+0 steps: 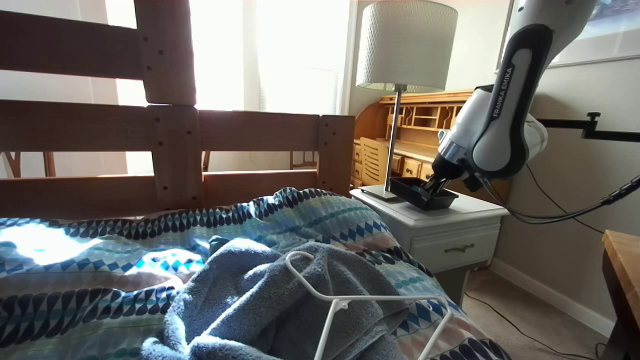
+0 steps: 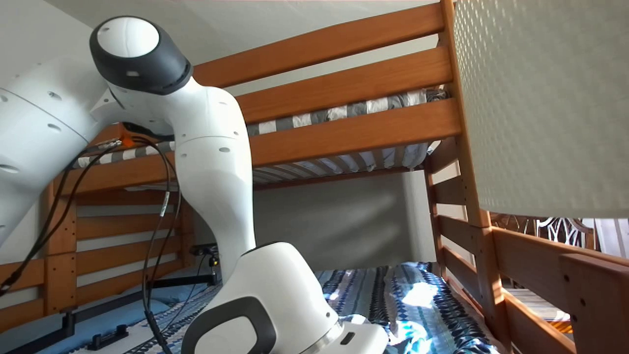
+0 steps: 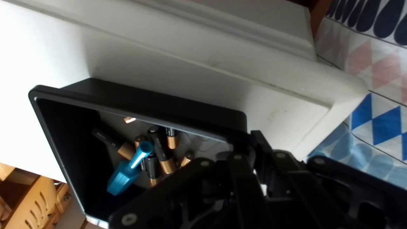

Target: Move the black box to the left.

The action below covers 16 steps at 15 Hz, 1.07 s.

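Your fingers [image 3: 262, 144] pinch the black box [image 3: 159, 101] near one corner (batteries [image 3: 161, 149] lie inside), just beside the lamp [image 1: 406, 47].

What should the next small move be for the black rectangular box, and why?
Probably a slow slide left, without lifting: the black metal gripper looks shut on the wall of the black rectangular box near one corner, so lifting might tilt the box and roll the loose black-and-copper cylindrical batteries inside.

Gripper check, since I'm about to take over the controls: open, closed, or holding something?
Gripper: closed, holding the black box by its edge.
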Tool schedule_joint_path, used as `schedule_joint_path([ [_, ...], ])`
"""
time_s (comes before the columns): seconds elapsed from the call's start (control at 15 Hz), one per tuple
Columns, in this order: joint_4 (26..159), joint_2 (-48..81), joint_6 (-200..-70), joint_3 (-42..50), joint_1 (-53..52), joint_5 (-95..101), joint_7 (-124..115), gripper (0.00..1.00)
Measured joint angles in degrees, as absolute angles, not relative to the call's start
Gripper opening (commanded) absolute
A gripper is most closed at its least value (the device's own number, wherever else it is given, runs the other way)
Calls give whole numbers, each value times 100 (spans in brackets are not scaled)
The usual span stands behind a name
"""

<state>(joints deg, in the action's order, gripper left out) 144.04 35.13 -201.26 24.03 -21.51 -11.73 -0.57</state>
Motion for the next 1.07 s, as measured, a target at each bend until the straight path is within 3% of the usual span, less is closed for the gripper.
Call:
schedule_joint_path([
  [1.07,13890,3647,-19772,2382,-2873,-2083,-67,3],
])
